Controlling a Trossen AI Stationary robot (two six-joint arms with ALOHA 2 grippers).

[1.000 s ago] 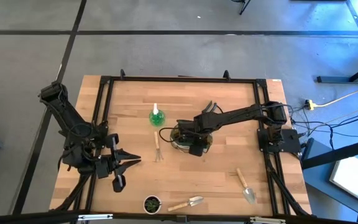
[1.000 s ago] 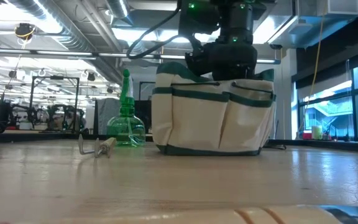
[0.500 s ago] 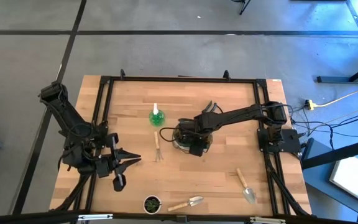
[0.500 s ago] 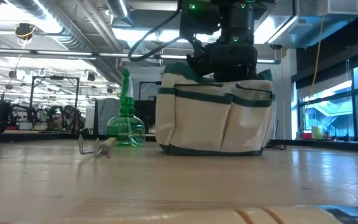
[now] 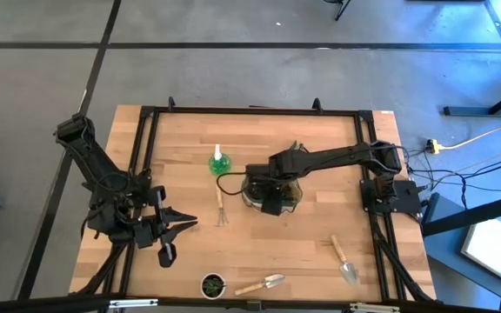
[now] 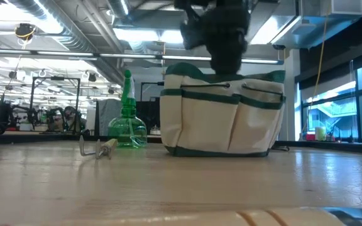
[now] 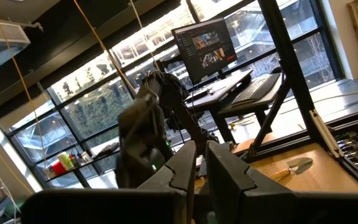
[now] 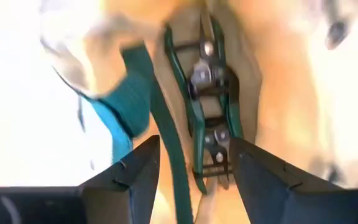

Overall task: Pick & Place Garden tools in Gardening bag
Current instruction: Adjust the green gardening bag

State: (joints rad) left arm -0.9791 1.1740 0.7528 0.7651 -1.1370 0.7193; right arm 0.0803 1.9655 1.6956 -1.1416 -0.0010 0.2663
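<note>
Left gripper parked over the near-left part of the table, fingers pressed together, clenched on nothing, well apart from every tool. Right of it, a hand fork flat on the wood, tines toward the near edge. Green spray bottle just beyond the fork, upright, white top on, near the bag's left side. Small white pot with a plant at the near edge, and just right of it a wooden-handled trowel lying flat. Gardening bag at the table's middle, upright, mouth open, green trim round the rim. Right gripper directly above the bag's mouth, fingers spread apart, released, holding nothing. Pair of pruners with green-edged handles lying inside the bag, straight ahead between those spread fingers and apart from them. Farther right, a second trowel flat on the near-right part of the table, blade toward the near edge.
</note>
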